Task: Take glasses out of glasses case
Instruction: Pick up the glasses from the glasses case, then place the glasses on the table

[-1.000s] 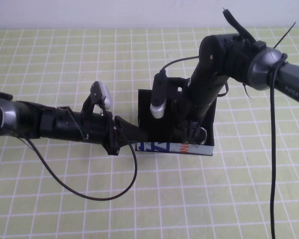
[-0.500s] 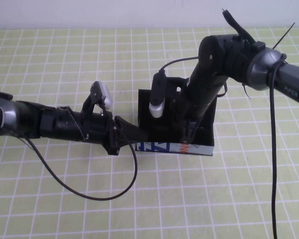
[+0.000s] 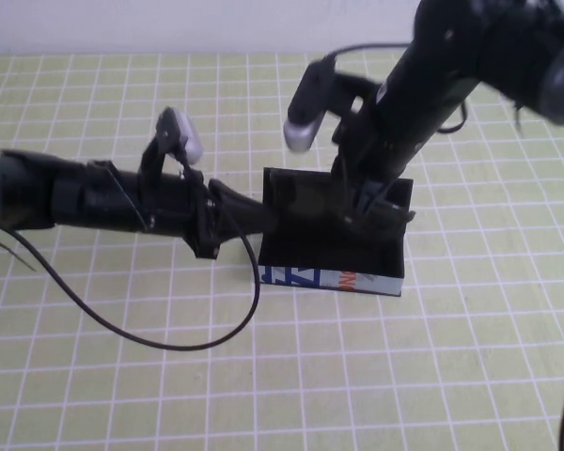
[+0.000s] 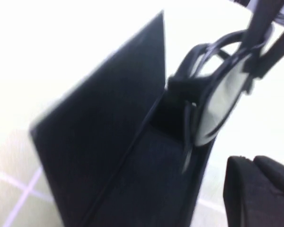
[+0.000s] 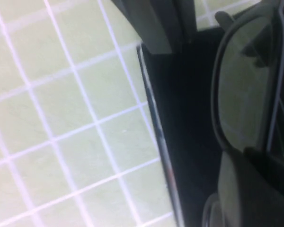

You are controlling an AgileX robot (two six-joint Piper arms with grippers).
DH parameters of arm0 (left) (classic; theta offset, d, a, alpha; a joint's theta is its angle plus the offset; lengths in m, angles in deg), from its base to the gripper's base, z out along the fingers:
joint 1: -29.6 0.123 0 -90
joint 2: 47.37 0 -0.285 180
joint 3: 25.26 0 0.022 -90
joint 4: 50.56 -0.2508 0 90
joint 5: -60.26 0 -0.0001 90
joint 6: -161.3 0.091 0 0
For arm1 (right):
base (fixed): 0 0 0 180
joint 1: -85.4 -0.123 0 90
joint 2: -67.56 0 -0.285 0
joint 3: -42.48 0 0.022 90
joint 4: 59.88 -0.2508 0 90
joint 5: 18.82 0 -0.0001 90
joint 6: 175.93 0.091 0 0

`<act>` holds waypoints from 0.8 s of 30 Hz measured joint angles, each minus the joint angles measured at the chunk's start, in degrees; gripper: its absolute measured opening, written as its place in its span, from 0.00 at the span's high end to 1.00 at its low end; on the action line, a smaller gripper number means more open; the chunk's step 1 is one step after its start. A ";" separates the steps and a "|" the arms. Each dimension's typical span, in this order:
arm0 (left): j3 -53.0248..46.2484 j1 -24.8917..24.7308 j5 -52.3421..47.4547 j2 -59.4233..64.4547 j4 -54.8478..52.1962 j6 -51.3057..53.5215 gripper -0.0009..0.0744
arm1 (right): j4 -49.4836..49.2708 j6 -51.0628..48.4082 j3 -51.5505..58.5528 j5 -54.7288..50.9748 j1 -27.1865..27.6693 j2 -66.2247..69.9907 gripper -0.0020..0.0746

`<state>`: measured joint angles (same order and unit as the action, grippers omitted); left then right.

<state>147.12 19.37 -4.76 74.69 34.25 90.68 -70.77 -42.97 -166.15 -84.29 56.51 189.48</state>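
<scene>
Looking down, we see our right gripper (image 3: 365,202) clamped on the glasses (image 3: 381,214) above the open glasses case (image 3: 331,254), our left gripper (image 3: 263,214) shut on nothing beside its nine-o'clock wall.

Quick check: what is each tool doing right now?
Left tool: at the glasses case, shut on nothing.
Right tool: shut on the glasses.

Left arm: lies level from the frame's left edge toward centre.
Left claw (image 3: 263,218): centre-left, shut on nothing beside the glasses case (image 3: 331,246) wall.
Right arm: slants down from upper right.
Right claw (image 3: 365,209): centre, pinching the glasses (image 4: 213,97).
</scene>
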 joint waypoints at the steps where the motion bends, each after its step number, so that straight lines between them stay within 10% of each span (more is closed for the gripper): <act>1: 0.00 0.00 -0.04 -1.19 -0.10 -0.58 0.99 | -0.14 1.90 0.00 -0.72 0.00 -1.47 0.95; 12: 0.00 0.10 2.12 -10.62 -3.82 -9.85 0.99 | -0.38 21.84 11.81 -1.95 8.80 -20.17 0.95; 24: 0.00 0.10 4.08 -11.79 -5.04 -11.88 0.99 | -5.12 43.68 49.40 25.82 11.76 -30.23 0.96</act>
<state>147.12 19.47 -0.68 62.90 29.21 78.80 -75.89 0.71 -116.75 -58.47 68.27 159.25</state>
